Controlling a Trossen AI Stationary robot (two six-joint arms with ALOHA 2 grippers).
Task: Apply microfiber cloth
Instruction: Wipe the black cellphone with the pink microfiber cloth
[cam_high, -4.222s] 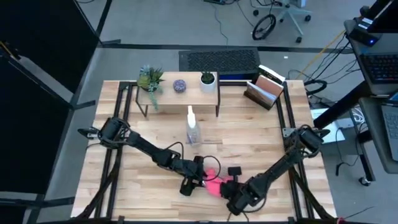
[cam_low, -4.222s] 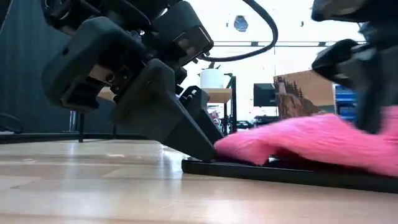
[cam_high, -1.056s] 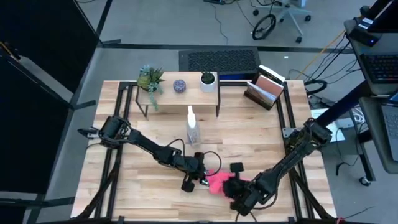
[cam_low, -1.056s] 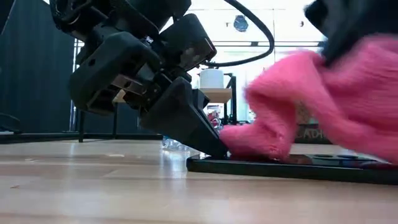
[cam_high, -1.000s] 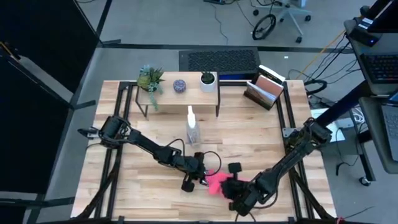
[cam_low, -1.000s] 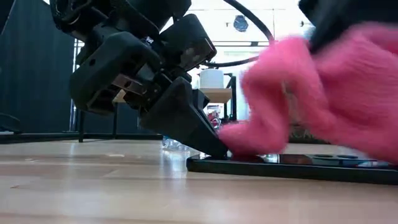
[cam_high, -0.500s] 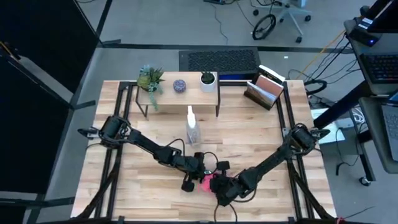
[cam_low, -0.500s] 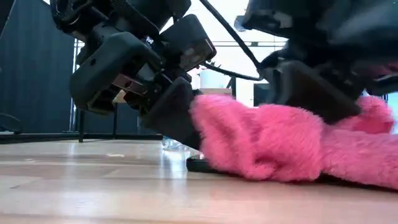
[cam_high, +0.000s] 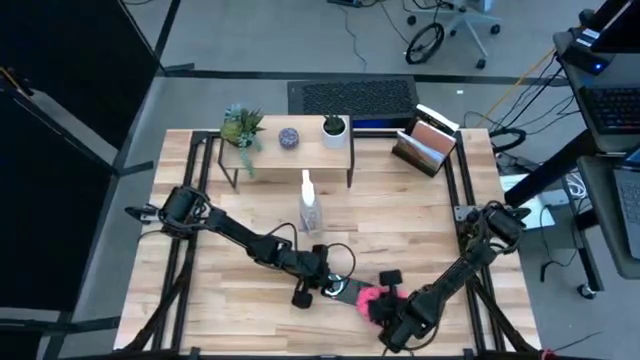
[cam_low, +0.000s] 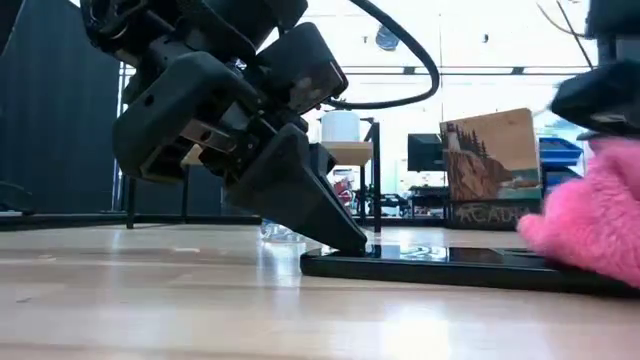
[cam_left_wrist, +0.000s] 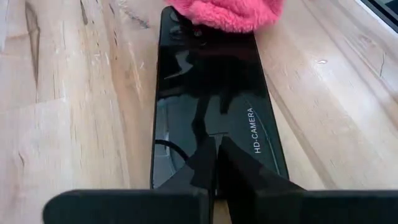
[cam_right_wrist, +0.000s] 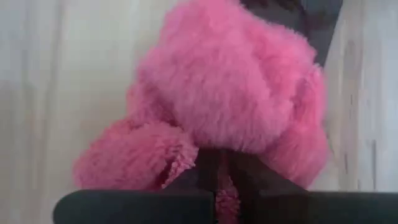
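A black smartphone (cam_left_wrist: 214, 99) lies flat on the wooden table near its front edge. My left gripper (cam_low: 352, 243) is shut, with its tips on the phone's left end. The microfiber cloth (cam_right_wrist: 227, 106), bright pink and bunched into a fluffy wad, sits on the phone's right end (cam_high: 372, 299). My right gripper (cam_right_wrist: 221, 171) is shut on the cloth, just near and right of the phone in the high view. My left gripper presses its shut fingertips (cam_left_wrist: 216, 158) down on the phone's left end (cam_low: 335, 262). The fingers slant down from the table's left and lie along the phone. The phone stays flat on the table. My right gripper pinches the bunched cloth between its two fingers (cam_right_wrist: 208, 165), several layers gathered together. The wad bulges out beyond the fingertips. Its underside rests on the phone's right end (cam_low: 560, 275).
A clear spray bottle (cam_high: 311, 206) stands behind the phone at mid-table. Farther back are a small shelf (cam_high: 290, 150) with plants and a white pot (cam_high: 334, 127), and a holder with a picture card (cam_high: 427, 146) at the back right.
My right gripper carried the cloth down onto the phone and swept it left along the glass up to my left gripper's fingers. It then drew the cloth back toward the table's right, where it now sits on the phone's right end. The phone has moved slightly.
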